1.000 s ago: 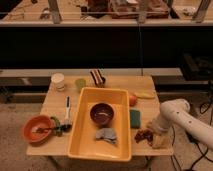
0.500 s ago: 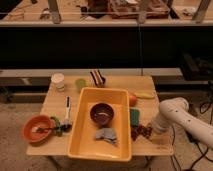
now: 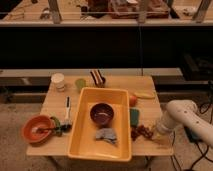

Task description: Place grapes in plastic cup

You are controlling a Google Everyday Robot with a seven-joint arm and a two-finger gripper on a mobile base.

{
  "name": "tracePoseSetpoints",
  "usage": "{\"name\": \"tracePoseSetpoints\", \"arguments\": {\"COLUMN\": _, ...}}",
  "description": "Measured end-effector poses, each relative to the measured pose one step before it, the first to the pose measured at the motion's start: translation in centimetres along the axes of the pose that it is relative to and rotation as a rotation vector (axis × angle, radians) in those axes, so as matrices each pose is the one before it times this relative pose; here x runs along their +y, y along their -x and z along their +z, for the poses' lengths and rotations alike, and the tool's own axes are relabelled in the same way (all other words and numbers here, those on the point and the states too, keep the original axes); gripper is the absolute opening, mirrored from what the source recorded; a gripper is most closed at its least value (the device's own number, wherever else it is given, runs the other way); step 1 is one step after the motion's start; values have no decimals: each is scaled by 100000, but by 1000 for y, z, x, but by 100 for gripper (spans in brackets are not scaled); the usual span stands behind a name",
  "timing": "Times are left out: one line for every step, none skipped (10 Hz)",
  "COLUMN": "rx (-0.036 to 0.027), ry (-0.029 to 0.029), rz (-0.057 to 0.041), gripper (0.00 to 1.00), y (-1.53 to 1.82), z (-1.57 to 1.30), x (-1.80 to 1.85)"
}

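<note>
The grapes (image 3: 141, 132), a dark reddish-purple bunch, lie on the wooden table (image 3: 52, 102) near its front right corner, just right of the yellow tub. My gripper (image 3: 156, 132) is low over the table at the end of the white arm (image 3: 181, 112), right next to the grapes on their right side. The plastic cup (image 3: 80, 84), pale yellow-green, stands upright at the back left of the table beside the white cup (image 3: 58, 80), far from the gripper.
A large yellow tub (image 3: 84, 131) in the middle holds a dark maroon bowl (image 3: 102, 113) and a grey cloth (image 3: 106, 135). An orange bowl (image 3: 37, 129) sits front left. A green sponge (image 3: 135, 116), an orange fruit (image 3: 133, 100) and a yellow item (image 3: 144, 94) lie right of the tub.
The arm has shifted only slightly. The gripper stays low beside the grapes at the front right of the table.
</note>
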State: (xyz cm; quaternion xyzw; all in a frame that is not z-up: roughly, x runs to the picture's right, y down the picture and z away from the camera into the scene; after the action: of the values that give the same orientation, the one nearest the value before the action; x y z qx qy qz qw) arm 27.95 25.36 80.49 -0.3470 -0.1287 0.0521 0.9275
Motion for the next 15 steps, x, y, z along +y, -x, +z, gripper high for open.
{"name": "tracePoseSetpoints", "arguments": {"rx": -3003, "ry": -2286, "rz": 965, "gripper": 0, "y": -17, "z": -1112, "x": -253}}
{"name": "tracePoseSetpoints", "arguments": {"rx": -2749, "ry": -2384, "rz": 496, "gripper": 0, "y": 124, "z": -1339, "x": -228}}
{"name": "tracePoseSetpoints", "arguments": {"rx": -1764, "ry": -1742, "rz": -98, "gripper": 0, "y": 377, "z": -1115, "x": -340}}
{"name": "tracePoseSetpoints", "arguments": {"rx": -1661, "ry": -1898, "rz": -698, "gripper": 0, "y": 675, "z": -1501, "x": -440}}
{"name": "tracePoseSetpoints", "arguments": {"rx": -1083, "ry": -2079, "rz": -1124, "gripper": 0, "y": 807, "z": -1530, "x": -592}}
{"name": "tracePoseSetpoints", "arguments": {"rx": -1047, "ry": -2162, "rz": -2089, "gripper": 0, "y": 1253, "z": -1634, "x": -879}}
{"name": "tracePoseSetpoints", "arguments": {"rx": -552, "ry": -1633, "rz": -2108, "gripper": 0, "y": 1204, "z": -1197, "x": -812}}
{"name": "tracePoseSetpoints", "arguments": {"rx": -129, "ry": -2610, "rz": -4158, "gripper": 0, "y": 2322, "z": -1833, "x": -1645}}
{"name": "tracePoseSetpoints", "arguments": {"rx": 7, "ry": -1572, "rz": -3252, "gripper": 0, "y": 1886, "z": -979, "x": -1412}}
{"name": "tracePoseSetpoints", "arguments": {"rx": 426, "ry": -2085, "rz": -4392, "gripper": 0, "y": 2756, "z": -790, "x": -2120}}
{"name": "tracePoseSetpoints", "arguments": {"rx": 434, "ry": -1953, "rz": -4263, "gripper": 0, "y": 2760, "z": -80, "x": -2057}}
{"name": "tracePoseSetpoints", "arguments": {"rx": 207, "ry": -1795, "rz": -4933, "gripper": 0, "y": 2923, "z": 290, "x": -2203}}
{"name": "tracePoseSetpoints", "arguments": {"rx": -514, "ry": -905, "rz": -3429, "gripper": 0, "y": 1962, "z": 514, "x": -1507}}
{"name": "tracePoseSetpoints", "arguments": {"rx": -1154, "ry": -783, "rz": -2970, "gripper": 0, "y": 1718, "z": 541, "x": -1304}}
{"name": "tracePoseSetpoints", "arguments": {"rx": -2255, "ry": -1225, "rz": -4930, "gripper": 0, "y": 2823, "z": 1346, "x": -2153}}
